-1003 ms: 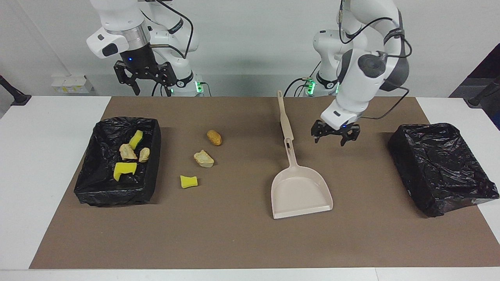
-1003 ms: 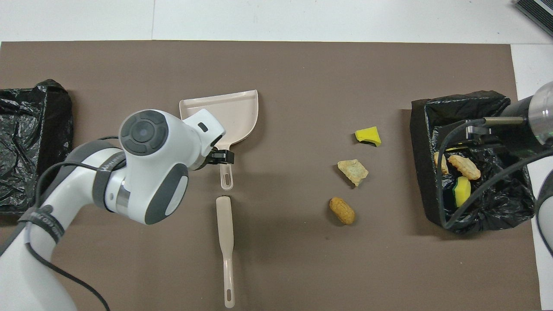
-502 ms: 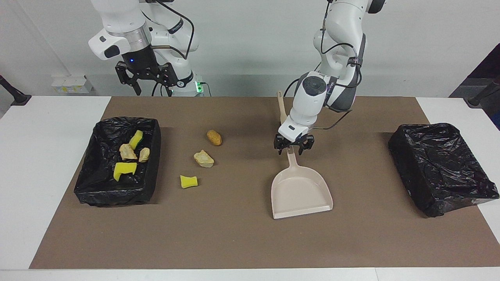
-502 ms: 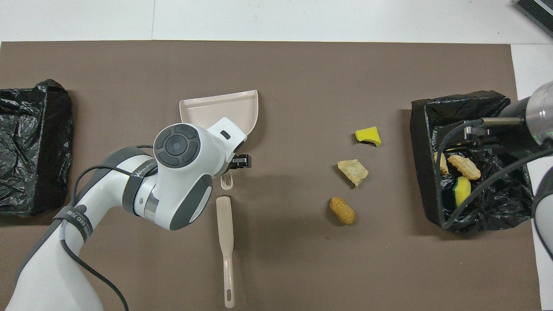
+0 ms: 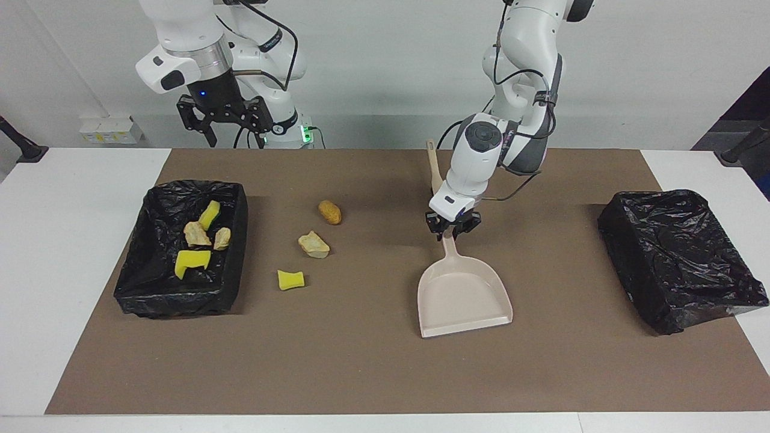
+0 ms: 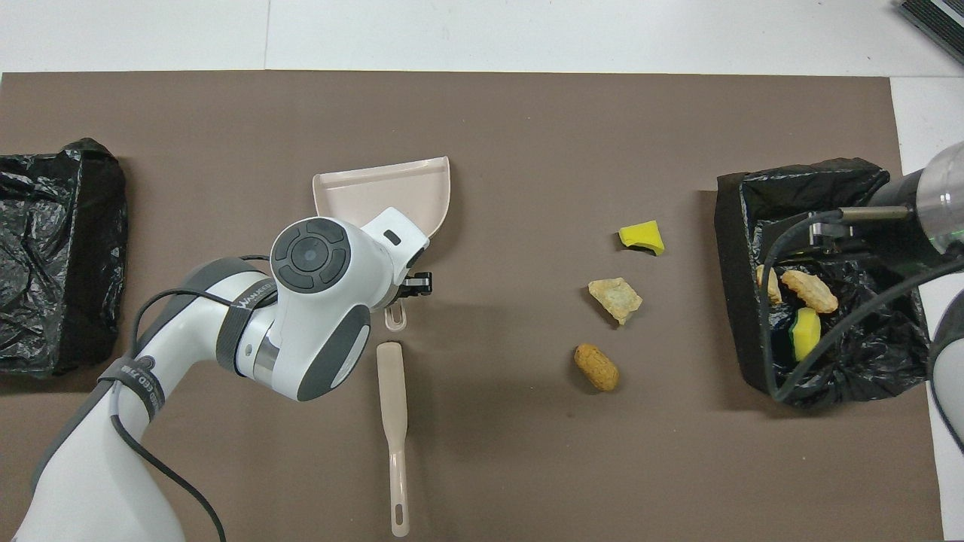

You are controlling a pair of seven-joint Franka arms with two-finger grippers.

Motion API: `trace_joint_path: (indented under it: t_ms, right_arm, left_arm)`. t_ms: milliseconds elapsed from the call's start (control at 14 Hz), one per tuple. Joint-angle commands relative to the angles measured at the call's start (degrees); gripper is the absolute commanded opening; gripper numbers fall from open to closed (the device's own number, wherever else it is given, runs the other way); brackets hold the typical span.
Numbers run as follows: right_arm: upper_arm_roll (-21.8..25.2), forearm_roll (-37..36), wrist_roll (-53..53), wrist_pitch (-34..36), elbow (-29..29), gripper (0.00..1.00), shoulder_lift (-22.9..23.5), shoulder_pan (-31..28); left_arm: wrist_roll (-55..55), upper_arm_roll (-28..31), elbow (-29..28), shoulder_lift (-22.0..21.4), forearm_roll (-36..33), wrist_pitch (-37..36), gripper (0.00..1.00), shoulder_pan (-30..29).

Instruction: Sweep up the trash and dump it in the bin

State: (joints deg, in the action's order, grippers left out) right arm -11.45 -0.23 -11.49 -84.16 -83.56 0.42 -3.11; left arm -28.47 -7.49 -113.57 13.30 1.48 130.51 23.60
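Note:
A beige dustpan (image 5: 463, 294) lies flat on the brown mat, its handle pointing toward the robots. My left gripper (image 5: 449, 233) is down at that handle, closing on it. Three pieces of trash lie loose on the mat toward the right arm's end: a yellow foam chunk (image 5: 290, 279), a pale beige lump (image 5: 313, 245) and a brown rounded lump (image 5: 329, 211). Several more pieces (image 5: 198, 237) lie in the black-lined bin (image 5: 156, 288). My right gripper (image 5: 222, 127) hangs open and empty high up by that bin, waiting.
A beige brush (image 6: 392, 421) lies on the mat in line with the dustpan handle, nearer to the robots. A second bin, lined with a black bag (image 5: 680, 258), stands at the left arm's end. The brown mat (image 5: 361, 373) covers most of the white table.
My left gripper swung from beside the dustpan handle onto it, came down and is closing its fingers on it. The right arm and the trash have stayed put.

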Motion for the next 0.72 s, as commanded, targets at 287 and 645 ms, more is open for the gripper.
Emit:
trace_joint_path:
  t_ms: [287,645]
  right_arm:
    - [-0.24,1.73,4.72,-0.3,-1.25,1.0,-1.03,-0.4]
    - [-0.42,1.73,4.81,-0.48,-1.17,1.0,-1.03,-0.23]
  left_arm:
    - [3.85,1.33,5.09,-0.65,-0.43,-7.86,0.0,-3.02]
    - [21.48,1.42,15.39,1.38,-1.13,-19.24,0.0,-11.81]
